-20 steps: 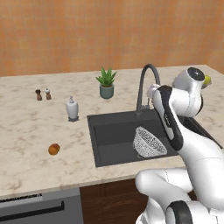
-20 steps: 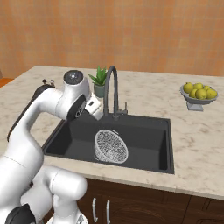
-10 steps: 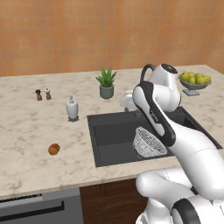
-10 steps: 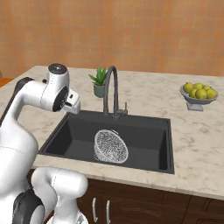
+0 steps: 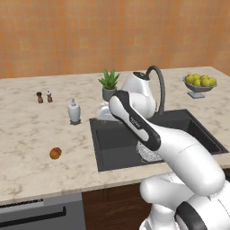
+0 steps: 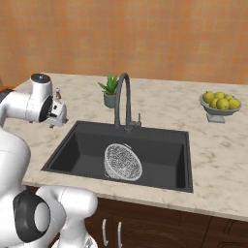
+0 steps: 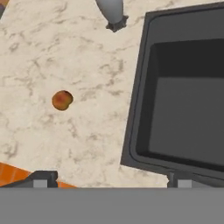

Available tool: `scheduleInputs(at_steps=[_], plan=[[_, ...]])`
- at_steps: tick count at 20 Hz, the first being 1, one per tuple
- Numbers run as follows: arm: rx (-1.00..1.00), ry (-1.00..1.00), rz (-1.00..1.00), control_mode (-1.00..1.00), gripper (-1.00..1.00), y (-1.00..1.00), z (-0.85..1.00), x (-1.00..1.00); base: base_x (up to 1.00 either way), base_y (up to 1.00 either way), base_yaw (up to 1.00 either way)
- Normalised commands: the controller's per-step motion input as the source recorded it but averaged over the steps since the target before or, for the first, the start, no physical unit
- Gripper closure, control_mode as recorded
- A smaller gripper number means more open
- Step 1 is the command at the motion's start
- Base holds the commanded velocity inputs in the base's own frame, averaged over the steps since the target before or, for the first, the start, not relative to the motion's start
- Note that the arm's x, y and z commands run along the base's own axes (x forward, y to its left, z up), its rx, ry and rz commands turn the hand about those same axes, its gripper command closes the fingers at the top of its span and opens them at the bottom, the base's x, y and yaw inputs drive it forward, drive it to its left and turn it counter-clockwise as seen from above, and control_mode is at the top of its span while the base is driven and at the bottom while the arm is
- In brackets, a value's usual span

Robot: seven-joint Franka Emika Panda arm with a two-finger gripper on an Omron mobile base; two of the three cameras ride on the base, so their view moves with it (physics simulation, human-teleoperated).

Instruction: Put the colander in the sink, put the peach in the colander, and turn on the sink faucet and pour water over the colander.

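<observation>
Gripper [image 6: 57,115] first: I see its jaws spread as wide as they go, with nothing between them and nothing touched, hanging over the counter [image 5: 27,134] at the left edge of the sink [image 6: 82,155]. Through the hand camera I look down past the two fingertips [image 7: 41,178] at marble on one side and the dark basin's rim [image 7: 133,131] on the other. The colander [image 6: 123,162] sits in the sink, tipped on its side on the basin floor in front of the faucet [image 6: 122,99], and I can make out nothing inside its mesh. The peach [image 5: 55,153] lies on the open counter well to the left of the sink, apart from everything else. A soap dispenser [image 5: 74,111] stands between peach and wall, near the sink's back left corner. Behind it are two small shakers [image 5: 44,96], a potted plant [image 5: 108,85] beside the faucet, and a bowl of lemons [image 6: 221,104] far off on the right.
</observation>
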Motion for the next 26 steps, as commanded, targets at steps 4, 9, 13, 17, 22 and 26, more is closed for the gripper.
scheduleInputs(at_steps=[4,9,13,17,22,26], plan=[[0.00,-0.01,0.00,-1.00,-1.00,0.86,-0.41,-0.31,0.00,0.00,0.00],[-0.04,0.05,0.00,-1.00,-1.00,0.76,-0.26,-0.06,0.00,0.00,0.00],[-0.13,0.14,-0.04,-1.00,-1.00,0.92,-0.18,0.01,0.00,0.00,0.00],[-0.11,0.12,-0.06,-1.00,-1.00,0.83,-0.16,0.03,0.00,0.00,0.00],[-0.06,0.02,-0.10,-1.00,-1.00,0.27,-0.22,0.17,0.00,0.00,0.00],[0.00,0.03,-0.13,-1.00,-1.00,0.01,-0.37,0.26,0.00,0.00,0.00]])
